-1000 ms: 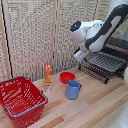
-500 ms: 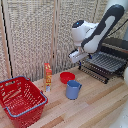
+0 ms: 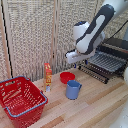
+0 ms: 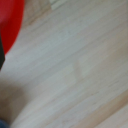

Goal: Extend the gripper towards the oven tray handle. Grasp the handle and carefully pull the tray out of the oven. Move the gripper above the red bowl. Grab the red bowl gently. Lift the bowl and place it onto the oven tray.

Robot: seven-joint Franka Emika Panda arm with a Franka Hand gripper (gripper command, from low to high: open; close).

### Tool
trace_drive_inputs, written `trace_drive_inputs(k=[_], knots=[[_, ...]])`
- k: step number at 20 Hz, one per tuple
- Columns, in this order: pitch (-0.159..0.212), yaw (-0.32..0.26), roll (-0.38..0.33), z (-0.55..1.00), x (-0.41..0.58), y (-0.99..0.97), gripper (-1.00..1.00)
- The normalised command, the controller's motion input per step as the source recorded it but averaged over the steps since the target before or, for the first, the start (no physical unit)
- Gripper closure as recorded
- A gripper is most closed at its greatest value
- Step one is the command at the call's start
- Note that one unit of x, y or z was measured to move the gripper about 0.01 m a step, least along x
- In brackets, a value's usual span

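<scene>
Wooden tabletop (image 3: 100, 107) carries the pulled-out tray (image 3: 106, 64), and the gripper (image 3: 71, 56) has swung from it toward the red bowl (image 3: 67, 77) beside the blue cup (image 3: 73, 90), its opening probably empty but indiscernible.

1 red bowl (image 3: 67, 77), 1 blue cup (image 3: 73, 89), 1 red basket (image 3: 21, 100), 1 orange bottle (image 3: 48, 75), 1 tray (image 3: 106, 64), 1 oven (image 3: 118, 47)

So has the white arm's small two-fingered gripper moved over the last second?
Yes. The gripper has drifted toward the exterior view's left, away from the dark wire tray and closer above the small red bowl.
</scene>
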Motion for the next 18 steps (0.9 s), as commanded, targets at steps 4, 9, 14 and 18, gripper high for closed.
trace_drive_inputs(k=[4,9,14,18], knots=[[-0.007,-0.136,0.152,-0.05,0.325,0.18,-1.0],[0.01,-0.119,0.068,-0.03,0.286,0.12,-1.0],[0.003,-0.097,0.035,-0.02,0.258,0.02,-1.0],[0.0,-0.097,0.008,-0.21,0.236,-0.03,-1.0]])
